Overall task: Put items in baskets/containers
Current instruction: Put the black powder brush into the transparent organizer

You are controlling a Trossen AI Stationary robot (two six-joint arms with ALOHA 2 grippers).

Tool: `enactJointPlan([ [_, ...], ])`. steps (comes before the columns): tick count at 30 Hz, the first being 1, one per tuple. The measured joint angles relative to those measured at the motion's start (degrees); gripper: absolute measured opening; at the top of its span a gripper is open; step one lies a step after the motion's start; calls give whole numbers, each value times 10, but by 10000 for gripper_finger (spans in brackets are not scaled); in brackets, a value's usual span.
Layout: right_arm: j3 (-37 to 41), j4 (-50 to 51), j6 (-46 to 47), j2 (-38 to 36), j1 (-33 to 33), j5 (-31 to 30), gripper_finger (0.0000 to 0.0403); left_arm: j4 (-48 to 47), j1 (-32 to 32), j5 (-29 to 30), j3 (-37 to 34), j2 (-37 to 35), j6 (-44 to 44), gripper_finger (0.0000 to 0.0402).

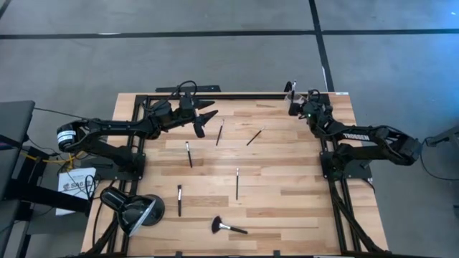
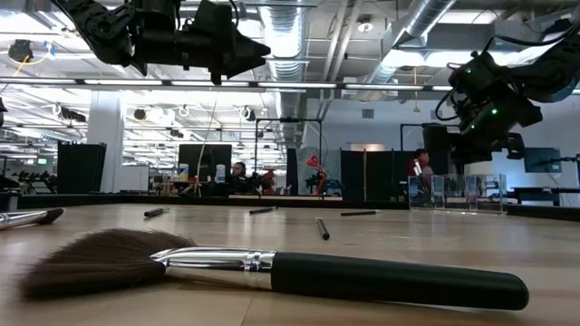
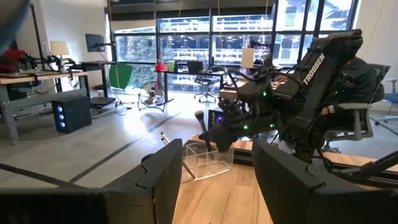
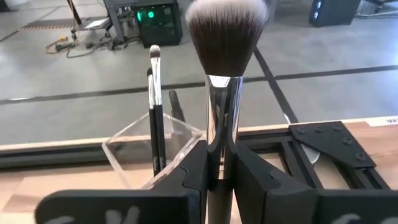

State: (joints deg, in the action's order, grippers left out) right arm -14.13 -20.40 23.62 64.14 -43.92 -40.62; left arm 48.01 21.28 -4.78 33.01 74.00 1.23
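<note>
While our right gripper (image 4: 214, 177), closed on a silver-ferruled fluffy makeup brush (image 4: 224, 62), hovers by the clear square holder (image 4: 149, 149) at the table's far right corner, three brushes stand inside; six (image 1: 237, 183) remain scattered. Our left gripper (image 1: 203, 118) waits open near the far edge.

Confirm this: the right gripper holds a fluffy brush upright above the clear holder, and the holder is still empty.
Not empty. The right wrist view shows the right gripper clamping the fluffy brush upright, but the clear holder already has thin brushes standing in it.
</note>
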Motion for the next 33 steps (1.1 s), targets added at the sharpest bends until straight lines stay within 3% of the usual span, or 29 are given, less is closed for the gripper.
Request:
enactJointPlan([
  [16,0,-16,1,74,0,-18,51,1,0,0,0,0,-2,190],
  [33,0,-20,0,75,0,-23,58,0,0,0,0,0,-2,190],
])
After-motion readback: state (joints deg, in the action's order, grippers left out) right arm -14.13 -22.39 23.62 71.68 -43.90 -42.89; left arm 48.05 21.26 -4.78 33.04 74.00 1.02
